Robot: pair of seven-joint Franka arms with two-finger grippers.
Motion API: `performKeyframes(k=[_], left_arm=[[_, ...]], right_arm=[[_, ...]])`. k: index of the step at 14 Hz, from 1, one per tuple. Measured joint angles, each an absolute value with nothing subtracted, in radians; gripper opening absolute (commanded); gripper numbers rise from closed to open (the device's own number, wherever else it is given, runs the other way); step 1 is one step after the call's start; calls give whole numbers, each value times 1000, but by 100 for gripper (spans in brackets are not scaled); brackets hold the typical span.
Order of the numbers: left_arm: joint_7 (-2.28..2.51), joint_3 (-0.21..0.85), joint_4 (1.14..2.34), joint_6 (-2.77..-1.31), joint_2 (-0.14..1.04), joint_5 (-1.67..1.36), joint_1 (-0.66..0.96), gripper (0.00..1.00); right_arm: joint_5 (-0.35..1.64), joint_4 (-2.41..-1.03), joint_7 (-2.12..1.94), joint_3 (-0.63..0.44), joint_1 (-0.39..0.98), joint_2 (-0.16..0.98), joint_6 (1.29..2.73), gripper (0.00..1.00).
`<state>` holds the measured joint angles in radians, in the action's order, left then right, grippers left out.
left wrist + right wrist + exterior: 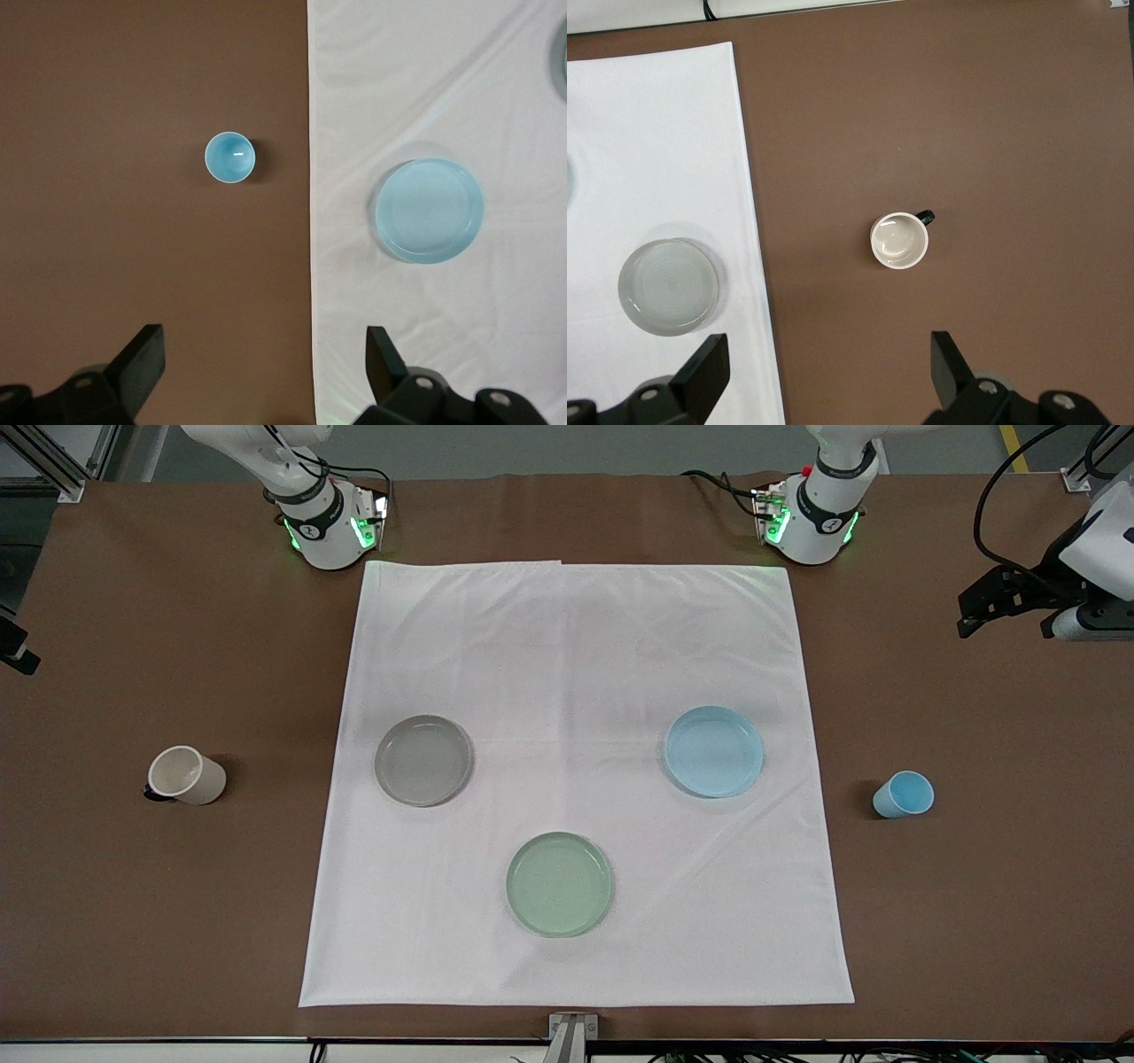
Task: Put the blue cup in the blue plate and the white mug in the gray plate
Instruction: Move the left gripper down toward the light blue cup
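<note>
The blue cup point(904, 794) point(230, 157) stands upright on the bare brown table toward the left arm's end, just off the cloth. The blue plate point(714, 751) point(430, 211) lies empty on the white cloth. The white mug point(186, 775) point(900, 240), with its dark handle, stands on bare table toward the right arm's end. The gray plate point(423, 760) point(670, 286) is empty on the cloth. My left gripper point(264, 363) point(1010, 615) hangs high and open over the cloth's edge. My right gripper point(830, 367) is also high and open, holding nothing.
A pale green plate point(560, 884) lies empty on the white cloth point(576, 646), nearer to the front camera than the other two plates. The brown table point(974, 912) extends past the cloth on both ends.
</note>
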<state>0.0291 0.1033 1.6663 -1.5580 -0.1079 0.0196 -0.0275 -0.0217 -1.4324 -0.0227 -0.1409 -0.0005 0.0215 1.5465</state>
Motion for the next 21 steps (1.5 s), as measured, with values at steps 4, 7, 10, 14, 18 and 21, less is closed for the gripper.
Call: performKeyframes(k=[4,7,10,14,18,21], left_arm=[[29,102,1661,-1556,-100,20,-29,100],[29,101,1660,-1572,-51,20,-52,100],[22,99,1680,-1695,61,21,-120,100],[19,98,1785,-1938,197,29,-178,100],[11,98,1949,-2239,294,30,-219,91],[11,99,1972,-2311,356,45,-218,73]], right_arm=[[-22,-1432,-23,-141,-1,21,1547,100],[-22,-1432,-23,-141,-1,21,1547,100],[-22,-1431,-23,-141,-1,22,1547,100],[-22,-1431,-23,-141,-1,23,1546,100],[-22,-1447,-23,-142,-19,52,1505,100],[-22,-1517,-23,-142,-34,102,1551,100]])
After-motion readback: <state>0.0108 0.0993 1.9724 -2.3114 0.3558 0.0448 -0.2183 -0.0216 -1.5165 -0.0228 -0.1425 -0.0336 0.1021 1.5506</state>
